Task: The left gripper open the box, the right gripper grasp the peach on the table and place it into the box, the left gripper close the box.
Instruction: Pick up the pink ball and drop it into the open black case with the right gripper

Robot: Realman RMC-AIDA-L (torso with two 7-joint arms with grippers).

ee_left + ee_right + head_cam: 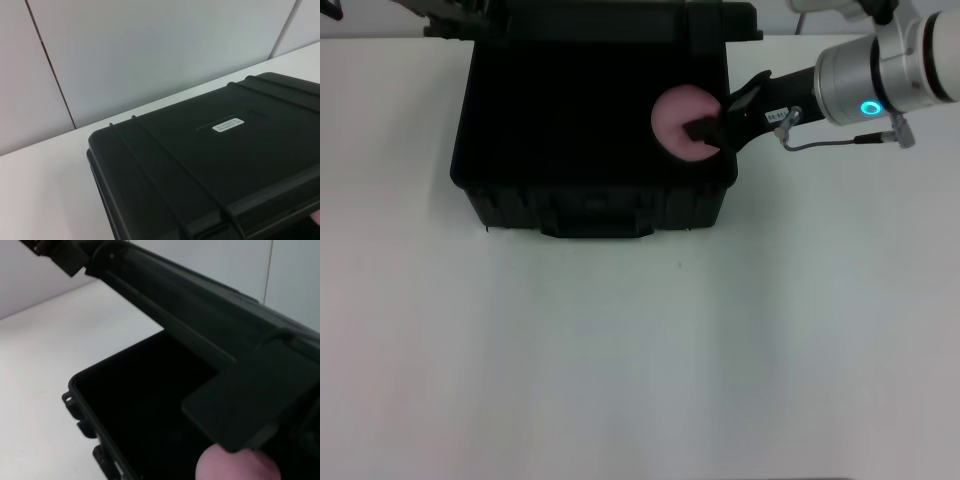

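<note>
The table (640,360) is occupied at its 12 o'clock end by the box (590,200), which stands open with its lid (210,150) raised at the far side. The box is judged rigid and fairly heavy; the lid is best taken at its free front edge. The peach (678,122) is held over the open cavity, at the 3 o'clock side of the box, clear of the rim. It is judged light, soft-skinned and easily bruised, so it is best gripped across its widest part with little force. The right gripper (705,130) is extended from 3 o'clock, arm nearly level and reaching inward over the box wall, its jaws pinching the peach. The left gripper (450,20) is seen at 11 o'clock by the lid; its jaw state cannot be told
</note>
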